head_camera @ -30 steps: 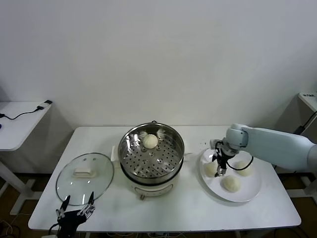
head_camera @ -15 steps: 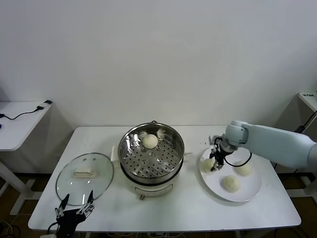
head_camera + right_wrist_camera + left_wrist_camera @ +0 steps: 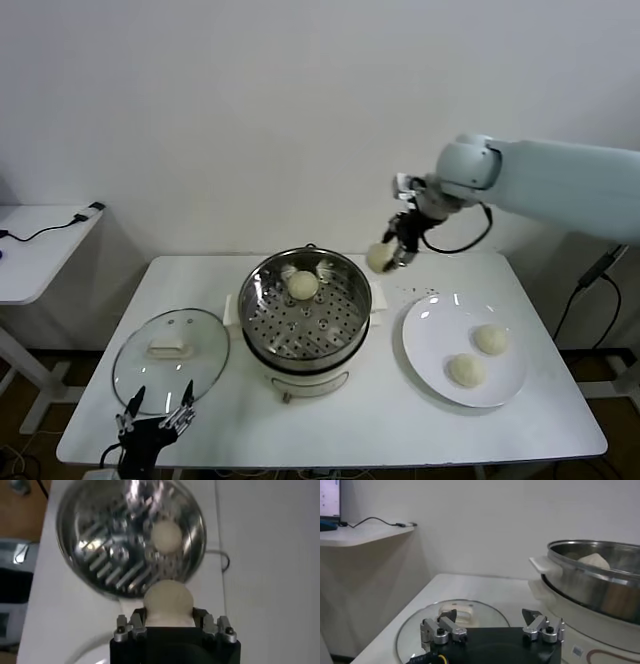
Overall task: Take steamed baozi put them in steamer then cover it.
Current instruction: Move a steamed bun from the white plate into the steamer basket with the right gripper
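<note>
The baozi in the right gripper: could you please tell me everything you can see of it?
The held baozi is a small, round, smooth bun of pale cream-white dough, with no visible marks or tears. The right gripper is shut on it, one finger on each side, and its rounded top pokes out beyond the fingertips in the right wrist view. It hangs in the air, clear of the table, beside the right rim of the steamer and not yet over the perforated tray. Nothing but the gripper touches it.
</note>
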Controlling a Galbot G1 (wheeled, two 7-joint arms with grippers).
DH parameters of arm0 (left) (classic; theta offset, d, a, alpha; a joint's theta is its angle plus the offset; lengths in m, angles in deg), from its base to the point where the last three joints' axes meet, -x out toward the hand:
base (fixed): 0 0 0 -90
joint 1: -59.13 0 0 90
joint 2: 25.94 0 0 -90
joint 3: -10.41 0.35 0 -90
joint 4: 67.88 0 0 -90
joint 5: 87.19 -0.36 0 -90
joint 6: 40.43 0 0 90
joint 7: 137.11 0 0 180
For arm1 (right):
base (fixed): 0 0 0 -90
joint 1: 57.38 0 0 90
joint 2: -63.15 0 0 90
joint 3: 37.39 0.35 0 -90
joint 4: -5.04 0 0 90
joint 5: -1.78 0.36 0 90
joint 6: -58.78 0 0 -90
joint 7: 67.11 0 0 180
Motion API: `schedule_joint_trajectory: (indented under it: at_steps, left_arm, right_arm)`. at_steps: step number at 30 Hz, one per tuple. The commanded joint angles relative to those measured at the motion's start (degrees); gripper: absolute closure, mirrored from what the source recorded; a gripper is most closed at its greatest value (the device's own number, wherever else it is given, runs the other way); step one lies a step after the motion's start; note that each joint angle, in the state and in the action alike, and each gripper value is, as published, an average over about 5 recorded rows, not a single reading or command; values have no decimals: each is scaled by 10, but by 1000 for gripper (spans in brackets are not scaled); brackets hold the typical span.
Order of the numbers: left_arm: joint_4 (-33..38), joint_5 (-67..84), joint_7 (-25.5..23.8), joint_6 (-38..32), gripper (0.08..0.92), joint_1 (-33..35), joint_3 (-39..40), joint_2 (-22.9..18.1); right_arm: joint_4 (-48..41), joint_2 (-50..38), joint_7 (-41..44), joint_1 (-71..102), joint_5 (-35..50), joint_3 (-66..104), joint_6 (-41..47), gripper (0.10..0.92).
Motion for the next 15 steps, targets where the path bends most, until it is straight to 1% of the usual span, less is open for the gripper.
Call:
schedule_joint_trajectory:
  at_steps: [1,7,10,15]
  left_arm:
    - [0,0,0,1,177,0,0,0]
    - [-1,-4,0,-2,177,3,1,0]
    - [1,-4,0,-2,177,5,0,-1]
    - [1,-1,0,-2,177,5,-3,-3]
  right_arm:
    - [42,144,-69,-21,109,28,61,406]
    - [-51,229,-93,82,61,43,69,406]
    - [-81,246,-100,123,38,44,72,406]
    - [-104,256,-123,169,16,46,86,406]
